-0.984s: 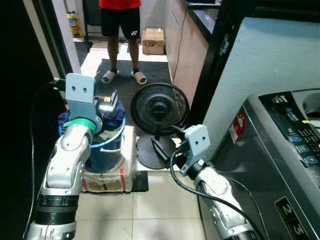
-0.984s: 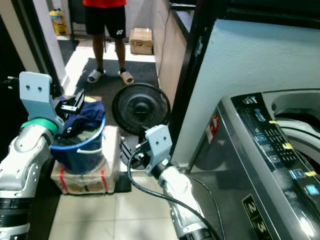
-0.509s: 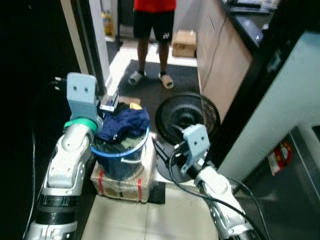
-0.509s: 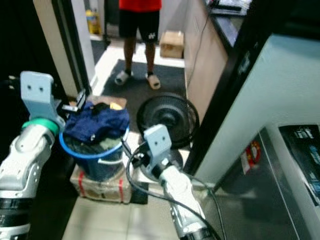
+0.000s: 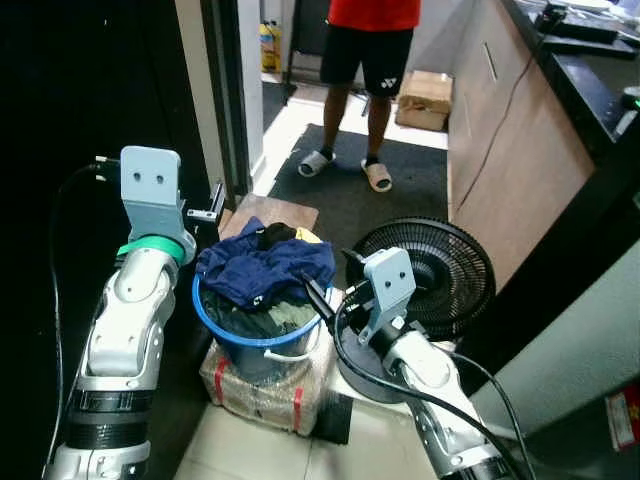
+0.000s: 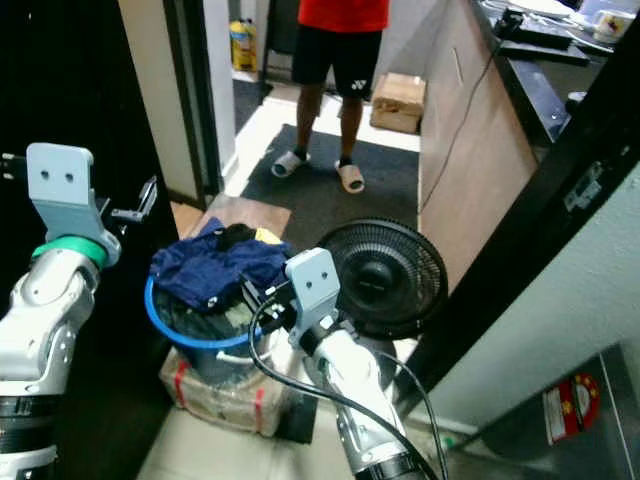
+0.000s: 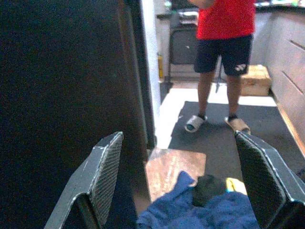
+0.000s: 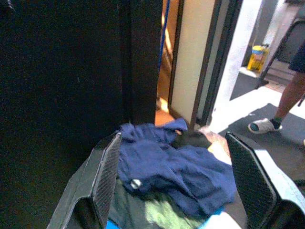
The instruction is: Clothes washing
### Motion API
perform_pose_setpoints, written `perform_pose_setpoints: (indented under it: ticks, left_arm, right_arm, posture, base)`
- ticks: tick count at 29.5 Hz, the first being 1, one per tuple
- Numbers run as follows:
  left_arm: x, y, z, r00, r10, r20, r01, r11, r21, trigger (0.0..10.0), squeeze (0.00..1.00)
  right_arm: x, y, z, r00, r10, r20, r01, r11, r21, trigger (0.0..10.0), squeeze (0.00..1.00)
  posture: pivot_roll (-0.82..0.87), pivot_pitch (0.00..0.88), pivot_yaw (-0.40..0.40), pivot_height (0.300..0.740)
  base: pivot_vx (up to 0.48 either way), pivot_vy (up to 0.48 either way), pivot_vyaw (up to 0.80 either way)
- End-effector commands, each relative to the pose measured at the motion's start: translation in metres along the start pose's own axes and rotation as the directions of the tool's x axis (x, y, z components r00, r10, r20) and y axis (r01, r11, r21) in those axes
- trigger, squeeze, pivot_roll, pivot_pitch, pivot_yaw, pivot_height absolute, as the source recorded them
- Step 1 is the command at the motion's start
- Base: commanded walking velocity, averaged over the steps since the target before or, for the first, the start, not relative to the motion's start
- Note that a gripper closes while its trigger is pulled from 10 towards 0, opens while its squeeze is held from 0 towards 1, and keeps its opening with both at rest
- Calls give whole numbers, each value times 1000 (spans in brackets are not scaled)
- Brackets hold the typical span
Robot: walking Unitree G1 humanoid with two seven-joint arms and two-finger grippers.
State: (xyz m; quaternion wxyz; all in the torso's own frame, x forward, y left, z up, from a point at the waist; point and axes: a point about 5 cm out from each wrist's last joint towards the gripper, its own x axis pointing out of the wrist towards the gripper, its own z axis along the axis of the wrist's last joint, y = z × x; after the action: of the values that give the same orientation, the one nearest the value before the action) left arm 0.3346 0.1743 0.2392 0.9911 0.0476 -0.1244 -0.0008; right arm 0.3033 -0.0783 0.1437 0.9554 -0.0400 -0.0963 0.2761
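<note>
My right gripper [image 8: 174, 186]: spread wide, empty, just beside the blue bucket [image 5: 262, 335]. My left gripper [image 7: 183, 191]: likewise open, empty, above the heaped blue clothes [image 5: 262, 268]. Risk: loosely piled clothes may spill onto the floor.

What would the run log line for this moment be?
phase: approaching laundry | blue bucket: heaped, navy garment on top | left gripper: open, above | right gripper: open, beside | person: standing beyond
</note>
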Motion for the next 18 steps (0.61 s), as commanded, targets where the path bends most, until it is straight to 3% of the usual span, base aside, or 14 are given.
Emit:
perform_pose_setpoints:
  ticks: [1, 8, 10, 11, 12, 14, 16, 17, 18]
  left_arm:
    - [-1, 2, -2, 1000, 8, -6, -8, 1000, 10, 10000, 0]
    - [-2, 1, -7, 1000, 4, -25, -4, 1000, -7, 10000, 0]
    - [-5, -7, -22, 994, -64, -92, 58, 996, -64, 10000, 0]
    - [-5, -7, -22, 994, -64, -92, 58, 996, -64, 10000, 0]
    - [-8, -14, -34, 984, -113, -136, 101, 990, -96, 10000, 0]
    - [-8, -14, -34, 984, -113, -136, 101, 990, -96, 10000, 0]
    - [-28, -32, -75, 941, -231, -247, 214, 972, -95, 10000, 0]
    - [-28, -32, -75, 941, -231, -247, 214, 972, -95, 10000, 0]
    - [-41, -40, -95, 913, -276, -299, 259, 961, -95, 10000, 0]
  right_arm:
    - [0, 3, -2, 1000, 13, -2, -13, 1000, -4, 10000, 0]
    - [-1, 1, -10, 999, -27, -44, 28, 999, 20, 10000, 0]
    - [-6, -14, -28, 984, -143, -107, 150, 987, 60, 10000, 0]
    - [-6, -14, -28, 984, -143, -107, 150, 987, 60, 10000, 0]
    - [-12, -24, -41, 963, -222, -156, 236, 969, 78, 10000, 0]
    - [-12, -24, -41, 963, -222, -156, 236, 969, 78, 10000, 0]
    - [-38, -50, -73, 862, -419, -286, 448, 893, 39, 10000, 0]
    - [-38, -50, -73, 862, -419, -286, 448, 893, 39, 10000, 0]
    - [-54, -60, -85, 802, -494, -337, 526, 851, 5, 10000, 0]
  posture:
    - [133, 9, 19, 740]
    - [130, 11, 16, 740]
    - [131, 8, 13, 740]
    - [131, 8, 13, 740]
    - [136, 7, 9, 740]
    - [136, 7, 9, 740]
    - [118, 3, 17, 740]
    - [118, 3, 17, 740]
    - [115, 3, 18, 740]
  base:
    - [322, 0, 550]
    - [269, 0, 79]
    - [0, 0, 0]
    - [0, 0, 0]
    - [0, 0, 0]
    - [0, 0, 0]
    - [0, 0, 0]
    - [0, 0, 0]
    - [0, 0, 0]
